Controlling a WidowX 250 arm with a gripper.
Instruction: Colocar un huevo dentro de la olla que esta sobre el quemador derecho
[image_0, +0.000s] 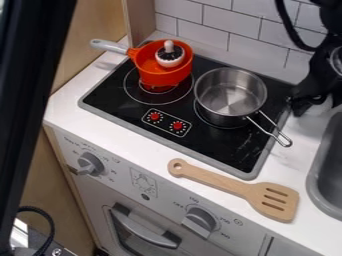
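Note:
The black gripper hangs at the right of the camera view, just right of the stove, beside the steel pot and near the sink's upper left. The steel pot stands upright on the right burner, its shiny inner bottom in view and its wire handle pointing to the lower right. An orange pan sits on the left burner, its grey handle pointing to the upper left. Inside that pan is a rounded white-and-black object with a pale knob on top.
A wooden slotted spatula lies on the white counter in front of the stove. The grey sink is at the right edge. A tiled wall stands behind, and a wooden side panel rises at the left.

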